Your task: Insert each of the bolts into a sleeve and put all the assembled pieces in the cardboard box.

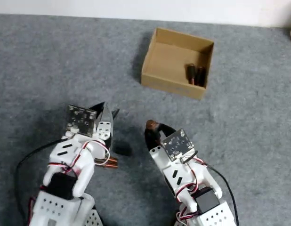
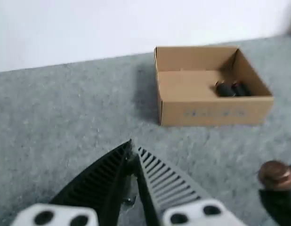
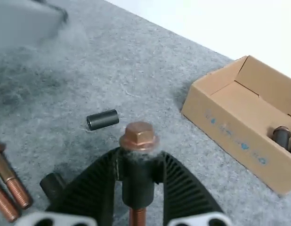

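- Faint blue print along the outer wall of the cardboard box (image 3: 230,126), too blurred to read.
- Stands at about 1 o'clock from the right gripper (image 1: 157,132) in the high view, open side up, well apart from both arms.
- Inside, by the wall toward 4 o'clock, two dark assembled pieces (image 1: 195,74) side by side, long axes roughly 12 to 6.
- Clenched in the right gripper: a bolt (image 3: 138,136) with a copper hex head, seated in a black sleeve (image 3: 136,181).
- Long axis in line with the fingers, head past the fingertips and aimed at about 11 o'clock in the high view, copper shank showing out of the sleeve's far end.
- Left gripper (image 2: 133,160) pinched together on nothing, tips meeting.
- Loose sleeve (image 3: 102,119) flat on the grey carpet (image 1: 239,141).
- Two bare bolts (image 1: 108,162) at about 8 o'clock from the right gripper, side by side, long axes near 9 to 3.
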Tool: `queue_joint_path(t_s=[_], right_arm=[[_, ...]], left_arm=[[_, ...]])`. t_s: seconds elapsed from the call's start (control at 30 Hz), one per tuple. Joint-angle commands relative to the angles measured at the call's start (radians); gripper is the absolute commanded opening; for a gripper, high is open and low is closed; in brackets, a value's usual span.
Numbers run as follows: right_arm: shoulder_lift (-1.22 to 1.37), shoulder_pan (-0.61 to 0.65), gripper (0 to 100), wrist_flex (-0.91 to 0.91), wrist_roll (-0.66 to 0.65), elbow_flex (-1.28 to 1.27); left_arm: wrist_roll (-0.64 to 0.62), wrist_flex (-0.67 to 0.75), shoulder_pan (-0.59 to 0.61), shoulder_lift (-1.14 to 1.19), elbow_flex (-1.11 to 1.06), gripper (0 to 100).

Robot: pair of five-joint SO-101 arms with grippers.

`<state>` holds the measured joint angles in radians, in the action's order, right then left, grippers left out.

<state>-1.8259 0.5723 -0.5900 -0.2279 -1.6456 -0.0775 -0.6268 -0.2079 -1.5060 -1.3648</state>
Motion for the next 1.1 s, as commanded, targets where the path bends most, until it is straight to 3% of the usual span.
queue_joint_path(t_s=[0.0,0.1,0.27,0.5,0.77,1.07], right_arm=[[-0.012,-0.007,0.4,0.047,0.009,0.013],[-0.012,-0.028,0.4,0.047,0.003,0.016],[-0.010,-0.061,0.4,0.048,0.006,0.021],[0.102,-0.113,0.4,0.062,0.005,0.070],[0.730,-0.183,0.4,0.214,0.002,0.443],[1.566,-0.315,0.5,0.249,0.002,1.110]], left_arm=[[0.087,0.084,0.013,0.004,-0.036,1],[0.114,0.087,0.031,0.004,-0.047,1],[0.109,0.284,0.124,0.059,-0.130,1],[0.098,0.391,0.160,0.513,0.038,1],[-0.029,0.388,0.277,0.952,0.291,1],[-0.029,0.391,0.278,1.009,0.326,1]])
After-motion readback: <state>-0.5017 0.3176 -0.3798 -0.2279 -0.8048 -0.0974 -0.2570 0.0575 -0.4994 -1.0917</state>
